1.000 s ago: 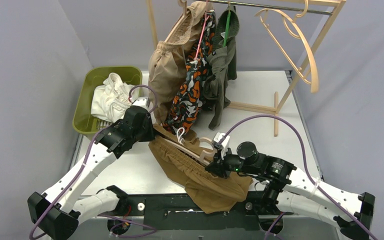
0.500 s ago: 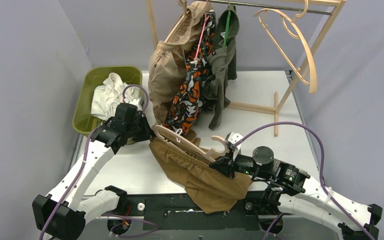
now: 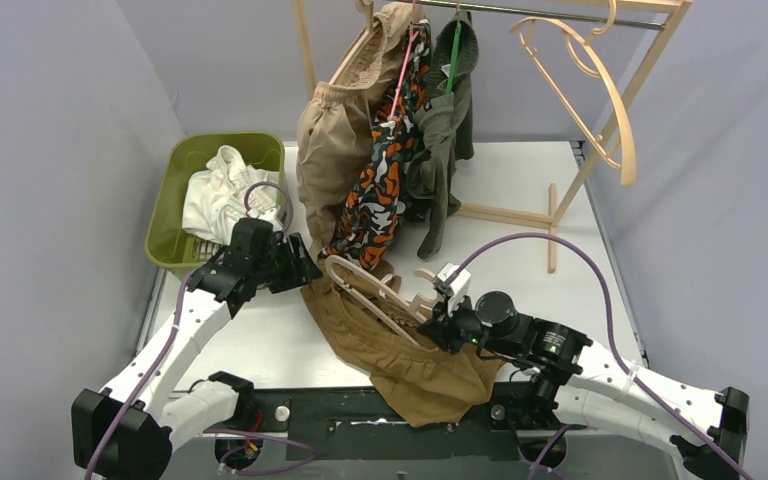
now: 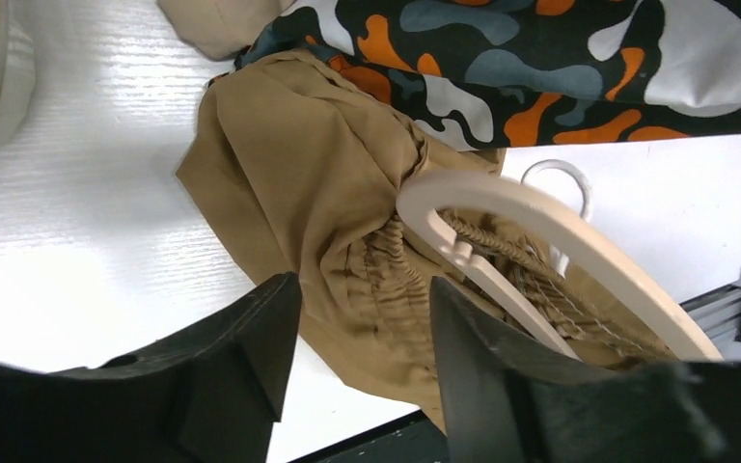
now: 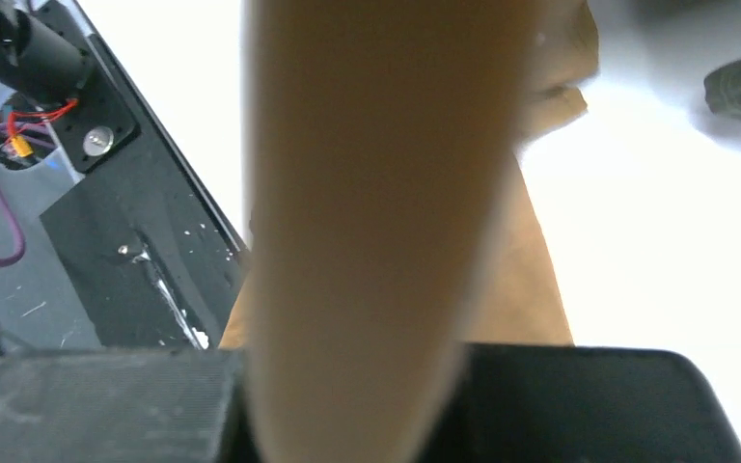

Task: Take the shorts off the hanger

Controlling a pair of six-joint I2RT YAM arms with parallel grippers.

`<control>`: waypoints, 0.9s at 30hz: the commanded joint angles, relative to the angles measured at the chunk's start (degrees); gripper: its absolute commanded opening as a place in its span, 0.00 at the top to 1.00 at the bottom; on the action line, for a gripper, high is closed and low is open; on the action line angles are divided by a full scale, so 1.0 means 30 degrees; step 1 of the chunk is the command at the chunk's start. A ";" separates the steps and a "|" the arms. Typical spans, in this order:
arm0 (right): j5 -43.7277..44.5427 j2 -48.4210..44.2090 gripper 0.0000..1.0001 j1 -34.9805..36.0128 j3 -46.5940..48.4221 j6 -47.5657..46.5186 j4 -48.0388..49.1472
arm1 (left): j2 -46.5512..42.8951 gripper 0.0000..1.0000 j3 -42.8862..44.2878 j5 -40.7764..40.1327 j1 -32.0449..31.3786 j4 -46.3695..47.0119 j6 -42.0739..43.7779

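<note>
- Brown cloth shorts lie crumpled at 6 o'clock on the white tabletop, between the two robot arms. One leg spills over the black base plate at the near edge.
- Pale wooden coat hanger lies tilted across the gathered waist of the brown shorts, its rounded end pointing toward 10 o'clock. In the left wrist view its lower bar crosses the gathers. Whether cloth is looped around the bar cannot be told.
- Right hand is clamped on the 4 o'clock end of the hanger. In its own wrist view, blurred wood fills the space between the black fingers.
- Left hand sits at 10 o'clock from the brown shorts with its two fingers spread apart, one on each side of the bunched waistband. Whether they touch the cloth cannot be told.
- Light wooden clothes rack stands at 12 o'clock.
- Three pairs hang side by side on the rack: beige cloth shorts, orange, black and grey camouflage shorts, and dark olive shorts.
- The beige and camouflage hems hang down just beside the brown shorts.
- Two bare wooden hangers hang on the rail toward 1 o'clock.
- Olive-green plastic bin sits at 10 o'clock with white cloth shorts heaped inside it.
</note>
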 commanded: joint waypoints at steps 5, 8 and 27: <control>0.2088 0.0420 1.00 0.0113 -0.0832 0.2377 0.3876 | -0.1254 0.43 -0.1783 0.1846 0.0115 0.3368 -0.2648; 0.1680 0.0359 1.00 0.0127 -0.1485 0.2945 0.5082 | -0.1358 0.43 -0.2584 0.2817 -0.0062 0.4916 -0.4117; 0.1650 0.1021 1.00 0.0141 -0.1487 0.5048 0.6496 | -0.0182 0.41 -0.7208 0.1934 -0.4066 1.3763 -1.2268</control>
